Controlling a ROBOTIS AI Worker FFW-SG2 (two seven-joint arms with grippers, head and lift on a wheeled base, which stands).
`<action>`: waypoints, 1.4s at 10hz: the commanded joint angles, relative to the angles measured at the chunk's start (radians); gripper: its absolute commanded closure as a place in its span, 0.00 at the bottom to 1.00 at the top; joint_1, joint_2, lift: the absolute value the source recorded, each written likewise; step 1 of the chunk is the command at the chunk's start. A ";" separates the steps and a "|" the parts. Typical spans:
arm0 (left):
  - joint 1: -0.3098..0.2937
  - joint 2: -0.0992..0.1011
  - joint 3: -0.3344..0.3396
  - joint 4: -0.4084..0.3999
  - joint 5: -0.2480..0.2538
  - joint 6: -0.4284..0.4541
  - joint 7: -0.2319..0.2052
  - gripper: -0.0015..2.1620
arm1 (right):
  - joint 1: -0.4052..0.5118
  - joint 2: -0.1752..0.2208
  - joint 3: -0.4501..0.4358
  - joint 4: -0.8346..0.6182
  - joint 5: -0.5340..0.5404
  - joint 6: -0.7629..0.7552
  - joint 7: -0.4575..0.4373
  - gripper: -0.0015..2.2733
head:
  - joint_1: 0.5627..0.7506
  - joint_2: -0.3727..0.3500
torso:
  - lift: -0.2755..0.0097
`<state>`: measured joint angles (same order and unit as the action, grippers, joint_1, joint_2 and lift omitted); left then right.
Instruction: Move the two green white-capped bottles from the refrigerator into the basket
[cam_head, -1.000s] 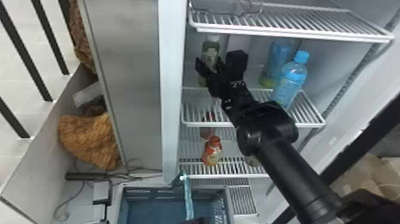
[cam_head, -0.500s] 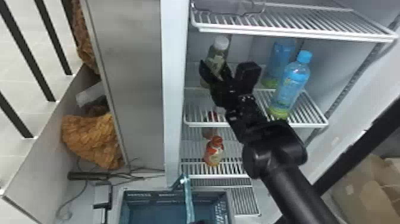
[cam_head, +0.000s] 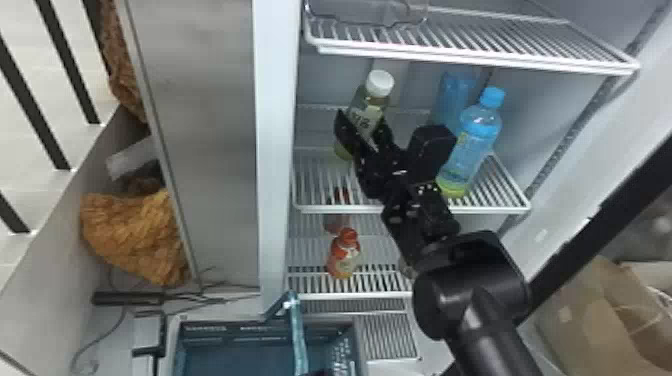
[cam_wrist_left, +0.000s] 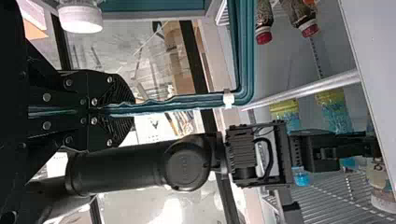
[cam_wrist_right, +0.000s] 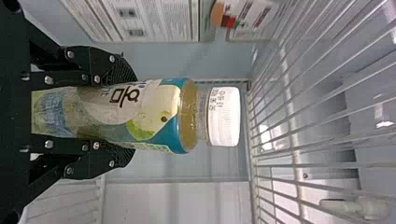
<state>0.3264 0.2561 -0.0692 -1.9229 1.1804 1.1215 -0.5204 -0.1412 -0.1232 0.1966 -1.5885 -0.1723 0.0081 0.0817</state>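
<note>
My right gripper (cam_head: 367, 135) is shut on a green white-capped bottle (cam_head: 367, 110), held tilted above the middle shelf in the head view. In the right wrist view the bottle (cam_wrist_right: 154, 116) lies between both pads of the right gripper (cam_wrist_right: 116, 114), its white cap pointing away. Just past the head view's bottom edge, my left gripper (cam_head: 318, 372) is at the handle (cam_head: 298, 335) of the blue-green basket (cam_head: 360, 345). The left wrist view has the left gripper (cam_wrist_left: 112, 109) shut on that handle (cam_wrist_left: 187, 100); a white cap (cam_wrist_left: 80, 18) shows near the basket's edge.
Right of the held bottle stand blue-capped bottles (cam_head: 472, 145) on the middle shelf (cam_head: 410, 207). A wire shelf (cam_head: 475, 55) runs above. Lower down is a small orange-capped bottle (cam_head: 345, 255). The refrigerator's side wall (cam_head: 275, 150) borders the left.
The right gripper and the bottle in it have moved slightly right and toward the robot, and the bottle tilts more. The left gripper stays at the basket handle.
</note>
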 joint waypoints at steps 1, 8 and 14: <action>0.002 -0.001 0.001 0.000 0.000 0.000 0.000 0.54 | 0.067 -0.012 -0.005 -0.106 -0.013 0.034 0.006 0.39 | 0.70 0.27 | 0.95; 0.010 -0.005 0.005 -0.002 0.004 -0.005 -0.003 0.54 | 0.438 -0.036 -0.121 -0.668 -0.111 0.348 0.056 0.39 | 0.70 0.24 | 0.95; 0.012 -0.003 0.005 -0.002 0.004 0.000 -0.003 0.54 | 0.691 -0.026 -0.223 -1.044 -0.121 0.767 0.112 0.39 | 0.70 0.19 | 0.95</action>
<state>0.3382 0.2531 -0.0643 -1.9255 1.1845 1.1188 -0.5230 0.5303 -0.1515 -0.0135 -2.6048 -0.2905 0.7389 0.1935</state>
